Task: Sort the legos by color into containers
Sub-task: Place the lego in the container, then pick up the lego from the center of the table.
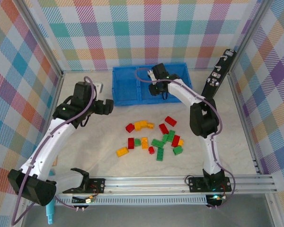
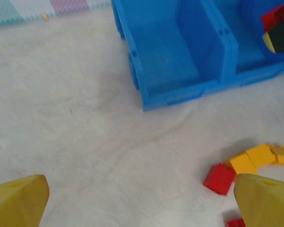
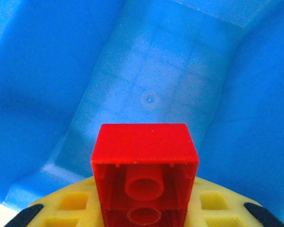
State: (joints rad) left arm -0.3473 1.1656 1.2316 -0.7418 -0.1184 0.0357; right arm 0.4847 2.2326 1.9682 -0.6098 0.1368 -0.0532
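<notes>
Right gripper [image 1: 156, 88], clamped on 1 red brick [image 3: 144, 161], hangs over the middle compartment [image 3: 151, 71], 12 o'clock of the loose legos [image 1: 157, 142]; left gripper [image 2: 142, 208] gapes empty.

Seven red legos [image 1: 170, 121], six green legos [image 1: 157, 143] and perhaps five yellow-orange legos [image 1: 122, 152] where they overlap; one blue tray [image 1: 115, 89] with three compartments [image 1: 128, 90].

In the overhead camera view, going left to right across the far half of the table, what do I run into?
First the left gripper, open → blue tray, with the right gripper holding a red lego over it → long black device by the right wall.
</notes>
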